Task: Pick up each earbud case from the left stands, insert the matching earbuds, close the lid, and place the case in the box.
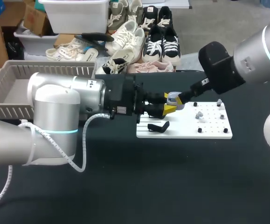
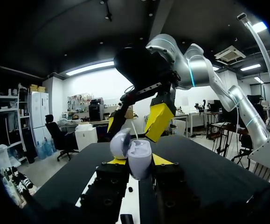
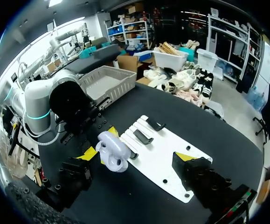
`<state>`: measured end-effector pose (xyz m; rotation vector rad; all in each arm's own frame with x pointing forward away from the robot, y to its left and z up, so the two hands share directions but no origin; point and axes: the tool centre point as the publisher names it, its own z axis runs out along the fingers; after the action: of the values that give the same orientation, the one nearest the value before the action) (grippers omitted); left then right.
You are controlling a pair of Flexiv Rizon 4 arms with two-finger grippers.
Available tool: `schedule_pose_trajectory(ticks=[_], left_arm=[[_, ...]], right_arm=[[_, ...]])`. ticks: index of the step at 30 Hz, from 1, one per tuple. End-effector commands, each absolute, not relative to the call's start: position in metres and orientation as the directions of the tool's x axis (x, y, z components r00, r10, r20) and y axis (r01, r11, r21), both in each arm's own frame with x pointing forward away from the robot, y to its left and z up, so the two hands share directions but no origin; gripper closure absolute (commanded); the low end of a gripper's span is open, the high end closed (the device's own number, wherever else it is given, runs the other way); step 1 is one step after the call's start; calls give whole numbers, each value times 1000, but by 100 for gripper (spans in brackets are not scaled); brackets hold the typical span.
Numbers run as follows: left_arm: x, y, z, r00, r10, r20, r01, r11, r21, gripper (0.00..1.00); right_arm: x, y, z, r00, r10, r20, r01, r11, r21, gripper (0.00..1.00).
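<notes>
On table [image 1: 172,182]: basket [image 1: 46,70] left rear, board [image 1: 214,133] right; case [image 1: 172,98] over board's left end.

Black table [image 1: 148,186] (matte top), evenly lit

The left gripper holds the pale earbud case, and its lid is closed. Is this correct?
No, the lid is open, not closed. The left wrist view shows the left gripper holding the pale earbud case with its lid swung back.

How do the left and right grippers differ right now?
Left gripper is shut on the open-lidded earbud case; right gripper is open, gripping nothing. The left gripper lies level; the right gripper angles down toward the case. Both have yellow tips.
</notes>
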<state>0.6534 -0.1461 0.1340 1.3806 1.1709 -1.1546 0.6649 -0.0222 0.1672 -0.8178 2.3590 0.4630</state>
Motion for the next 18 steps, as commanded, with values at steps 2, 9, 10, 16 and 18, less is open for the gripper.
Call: schedule_pose_trajectory(ticks=[2,9,10,16,18], left_arm=[[653,-146,134,95,89,-991,993,-82,88,100],[653,-146,134,95,89,-991,993,-82,88,100],[653,-146,134,95,89,-991,993,-82,88,100],[652,-144,132,93,85,-992,993,-77,86,100],[651,-141,129,86,78,-993,994,-76,80,100]], right_arm=[[670,-20,179,-614,-452,-647,-647,757,85,0],[674,-35,203,-550,-526,-649,-647,759,-66,0],[674,-39,206,-547,-534,-644,-644,761,-84,0],[678,-66,207,-567,-587,-578,-604,773,-192,0],[680,-76,203,-585,-593,-553,-590,779,-212,0]])
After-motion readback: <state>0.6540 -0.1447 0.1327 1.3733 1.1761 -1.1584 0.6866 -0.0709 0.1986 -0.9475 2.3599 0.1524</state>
